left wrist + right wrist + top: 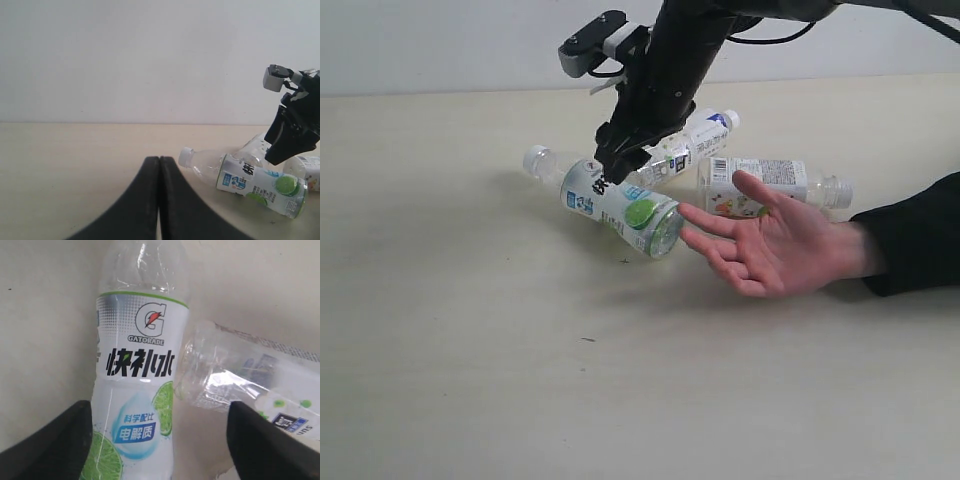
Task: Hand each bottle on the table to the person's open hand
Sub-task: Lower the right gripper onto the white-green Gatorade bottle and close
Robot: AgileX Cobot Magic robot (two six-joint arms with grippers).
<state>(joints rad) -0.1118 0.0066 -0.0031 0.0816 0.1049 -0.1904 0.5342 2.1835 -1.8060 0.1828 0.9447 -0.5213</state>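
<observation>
A clear bottle with a lime-green label lies on its side on the table, its white cap toward the left. My right gripper hangs open just above it, and the bottle's lower body lies between the spread fingers, close to one of them. A second white-capped bottle lies just behind. A third one lies to the right of that. The person's open hand is held palm up, fingertips near the lime bottle's base. My left gripper is shut and empty, well above the table.
The person's black sleeve reaches in from the right edge. My right arm comes down from the top of the exterior view over the rear bottle. A pale wall runs along the table's far edge.
</observation>
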